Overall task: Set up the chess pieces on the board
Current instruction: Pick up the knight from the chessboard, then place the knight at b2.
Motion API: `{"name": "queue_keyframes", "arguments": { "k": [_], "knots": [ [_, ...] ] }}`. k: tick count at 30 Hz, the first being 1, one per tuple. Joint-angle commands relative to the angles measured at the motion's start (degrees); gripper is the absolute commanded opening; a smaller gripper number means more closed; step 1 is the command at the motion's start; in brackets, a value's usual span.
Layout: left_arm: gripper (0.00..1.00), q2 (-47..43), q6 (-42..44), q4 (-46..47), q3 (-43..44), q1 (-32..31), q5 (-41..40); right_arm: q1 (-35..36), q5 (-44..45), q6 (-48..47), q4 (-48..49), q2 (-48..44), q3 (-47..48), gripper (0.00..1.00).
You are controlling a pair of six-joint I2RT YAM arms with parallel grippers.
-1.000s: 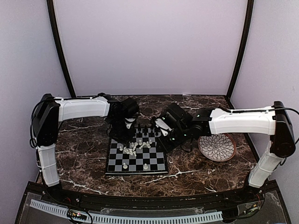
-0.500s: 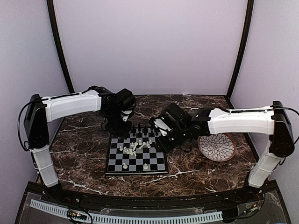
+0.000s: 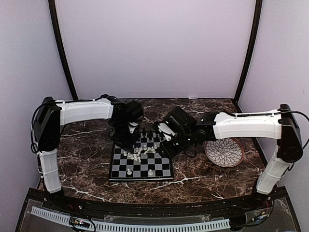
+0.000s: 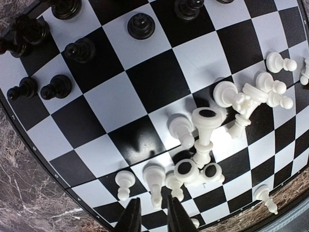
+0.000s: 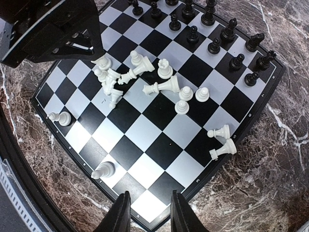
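The board (image 3: 141,179) lies at the table's middle. Black chess pieces (image 3: 147,138) stand along its far rows. White chess pieces (image 3: 140,152) lie jumbled at its centre, with a few standing apart. My left gripper (image 3: 126,140) hangs low over the board's far left. In the left wrist view my left gripper (image 4: 153,217) is slightly open, a standing white piece (image 4: 155,186) just ahead of its tips, untouched. My right gripper (image 5: 146,212) is open and empty above the board (image 5: 159,130) near a corner. White pieces (image 5: 159,84) lie tumbled there; black ones (image 5: 212,46) stand in rows.
A round white petal-patterned plate (image 3: 224,152) with a brown rim sits right of the board, under the right arm. Dark marble table (image 3: 82,169) surrounds the board. The left arm's black wrist (image 5: 53,29) looms over the board's left part.
The left arm rose and drew back from the board, then came down again over its far left. Its jaws widened a little. The right arm hardly moved.
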Motion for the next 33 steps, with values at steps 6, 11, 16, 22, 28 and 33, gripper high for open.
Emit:
{"name": "queue_keyframes", "arguments": {
  "k": [6,11,16,22,28,33],
  "knots": [
    [0.19,2.2,1.4,-1.7,0.0,0.2,0.9,-0.6,0.6,0.0,1.5,-1.4,-0.5,0.30],
    [0.07,2.6,1.8,-1.8,0.5,0.2,1.0,-0.7,0.6,0.0,1.6,-1.4,-0.3,0.30],
    [0.00,-0.5,1.1,-5.4,3.1,0.1,0.2,-0.8,0.5,-0.2,1.7,-1.3,-0.3,0.30],
    [0.00,-9.6,-2.4,-10.0,1.1,-0.1,0.1,-0.9,-0.5,-0.7,1.9,-0.6,0.0,0.30],
    [0.00,-19.2,-9.1,-6.4,-13.0,-3.3,3.5,-0.9,-0.6,-1.1,2.2,0.2,0.4,0.30],
    [0.00,-20.5,-12.4,-2.0,-19.2,-7.0,4.8,-0.9,-2.9,-1.3,2.2,0.9,1.0,0.30]
  ]
}}
